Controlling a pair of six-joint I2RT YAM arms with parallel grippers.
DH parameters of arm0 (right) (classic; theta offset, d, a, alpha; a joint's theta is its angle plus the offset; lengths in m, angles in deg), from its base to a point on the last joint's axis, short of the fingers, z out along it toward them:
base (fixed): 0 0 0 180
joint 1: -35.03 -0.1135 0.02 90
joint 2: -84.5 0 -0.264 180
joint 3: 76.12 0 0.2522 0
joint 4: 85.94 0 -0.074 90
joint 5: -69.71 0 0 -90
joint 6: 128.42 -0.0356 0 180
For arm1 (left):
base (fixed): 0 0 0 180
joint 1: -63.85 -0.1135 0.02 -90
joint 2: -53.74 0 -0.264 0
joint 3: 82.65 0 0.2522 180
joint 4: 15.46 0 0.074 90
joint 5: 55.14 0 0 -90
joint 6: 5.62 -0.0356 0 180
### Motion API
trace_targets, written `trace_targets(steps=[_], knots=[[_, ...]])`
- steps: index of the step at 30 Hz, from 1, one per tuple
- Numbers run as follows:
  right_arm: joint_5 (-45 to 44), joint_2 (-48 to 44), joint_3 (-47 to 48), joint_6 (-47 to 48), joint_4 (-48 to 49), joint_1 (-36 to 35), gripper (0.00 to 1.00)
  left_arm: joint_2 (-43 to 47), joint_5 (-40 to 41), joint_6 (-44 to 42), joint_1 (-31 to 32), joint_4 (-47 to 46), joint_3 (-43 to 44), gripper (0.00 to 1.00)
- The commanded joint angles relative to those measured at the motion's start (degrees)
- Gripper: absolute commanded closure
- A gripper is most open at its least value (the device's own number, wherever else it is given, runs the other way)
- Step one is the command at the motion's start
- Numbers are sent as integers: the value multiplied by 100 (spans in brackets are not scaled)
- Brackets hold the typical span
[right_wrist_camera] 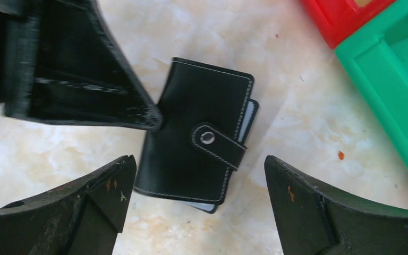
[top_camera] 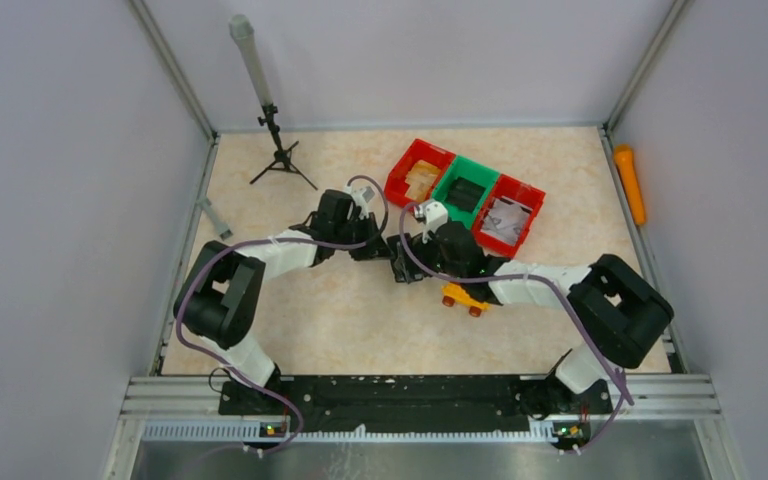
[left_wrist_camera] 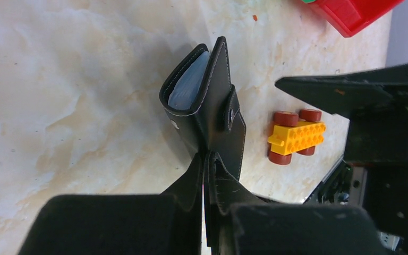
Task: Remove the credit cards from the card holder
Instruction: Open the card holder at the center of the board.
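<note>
The black card holder (right_wrist_camera: 191, 154) hangs just above the table, its strap (right_wrist_camera: 220, 144) snapped shut with a silver snap. Pale card edges (right_wrist_camera: 250, 114) peek out of its side. My left gripper (left_wrist_camera: 208, 178) is shut on one edge of the card holder (left_wrist_camera: 212, 106), which stands on edge in the left wrist view with pale cards (left_wrist_camera: 187, 85) inside. My right gripper (right_wrist_camera: 199, 162) is open wide and hovers right over the holder, one finger on each side, not touching it. In the top view both grippers (top_camera: 378, 248) (top_camera: 407, 268) meet mid-table.
A yellow-orange toy brick car (top_camera: 463, 298) lies just by the right arm, also in the left wrist view (left_wrist_camera: 296, 137). Red, green and red bins (top_camera: 465, 190) stand behind. A small tripod (top_camera: 278, 150) is at back left, an orange cylinder (top_camera: 630, 185) at the right edge.
</note>
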Motion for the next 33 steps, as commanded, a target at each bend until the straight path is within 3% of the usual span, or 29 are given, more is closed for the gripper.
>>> trace_targets(steps=[1,10,21,23,26,28,33], knots=[[-452,183,298,156,-142,0,7,153,-454,142,6,-607,-79,100],[-1067,848,950,25,-879,-33,9,113,-555,162,6,-645,-67,100],[-1632,923,1097,38,-1187,-58,9,107,-529,146,6,-619,-61,100],[-2212,969,1194,107,-1469,-130,12,144,-380,133,6,-515,-65,100],[-4786,1189,1664,-487,-2607,-238,10,234,155,68,1,-222,-52,100],[-5721,1119,1715,-799,-2913,-257,8,278,295,41,6,-174,-57,100],[-5619,154,721,-483,-1560,-251,8,264,211,48,6,-198,-58,100]])
